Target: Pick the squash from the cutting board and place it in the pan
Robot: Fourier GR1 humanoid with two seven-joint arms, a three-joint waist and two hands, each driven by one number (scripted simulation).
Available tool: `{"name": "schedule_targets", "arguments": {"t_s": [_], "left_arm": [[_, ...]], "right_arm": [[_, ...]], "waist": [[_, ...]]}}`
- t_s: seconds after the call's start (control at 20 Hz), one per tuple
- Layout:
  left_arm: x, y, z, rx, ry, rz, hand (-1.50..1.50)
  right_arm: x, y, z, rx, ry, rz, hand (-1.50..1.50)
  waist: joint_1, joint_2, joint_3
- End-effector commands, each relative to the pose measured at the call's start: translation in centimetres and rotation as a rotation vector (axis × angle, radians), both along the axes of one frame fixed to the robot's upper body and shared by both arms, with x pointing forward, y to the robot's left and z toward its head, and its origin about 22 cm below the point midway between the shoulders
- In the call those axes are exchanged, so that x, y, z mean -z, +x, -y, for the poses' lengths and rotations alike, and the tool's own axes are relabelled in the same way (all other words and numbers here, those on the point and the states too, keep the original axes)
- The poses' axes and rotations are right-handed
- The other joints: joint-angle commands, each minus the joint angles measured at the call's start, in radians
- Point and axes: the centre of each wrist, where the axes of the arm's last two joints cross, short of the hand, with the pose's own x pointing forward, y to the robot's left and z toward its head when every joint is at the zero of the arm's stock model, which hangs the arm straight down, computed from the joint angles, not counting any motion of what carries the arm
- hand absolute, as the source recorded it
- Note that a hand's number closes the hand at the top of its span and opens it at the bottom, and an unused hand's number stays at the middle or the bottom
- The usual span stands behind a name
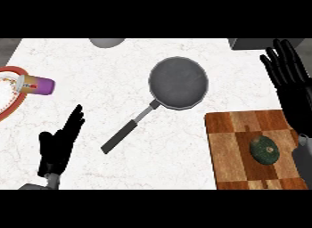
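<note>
Your right robot hand (297, 91) open by brown wooden cutting board (234, 147), round dark green squash (264, 150) on it, left robot hand (56, 147) open.

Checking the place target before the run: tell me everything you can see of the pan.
The pan is round, dark grey and metallic-looking, with a low raised rim and nothing inside it. A thin grey neck leads to a black handle that points toward the view's lower left. It lies flat on the white marbled counter, up and left of the cutting board and apart from it. Nothing but the counter touches it.
</note>
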Motion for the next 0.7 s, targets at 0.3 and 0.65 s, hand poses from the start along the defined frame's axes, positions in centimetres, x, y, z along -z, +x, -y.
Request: {"name": "schedule_targets", "arguments": {"t_s": [0.3, 0.65], "left_arm": [[-2.6, 0.6, -3.2, -0.022, 0.200, 0.105, 0.00], [-3.2, -1.5, -4.7, -0.040, 0.223, 0.058, 0.00]], "right_arm": [[5.8, -4.9, 12.6, 0.666, -0.456, -0.306, -1.50], [11.1, -14.4, 12.2, 1.165, -0.131, -0.582, -1.50]], "waist": [[-0.026, 0.030, -0.042], [-0.023, -0.013, -0.028]]}}
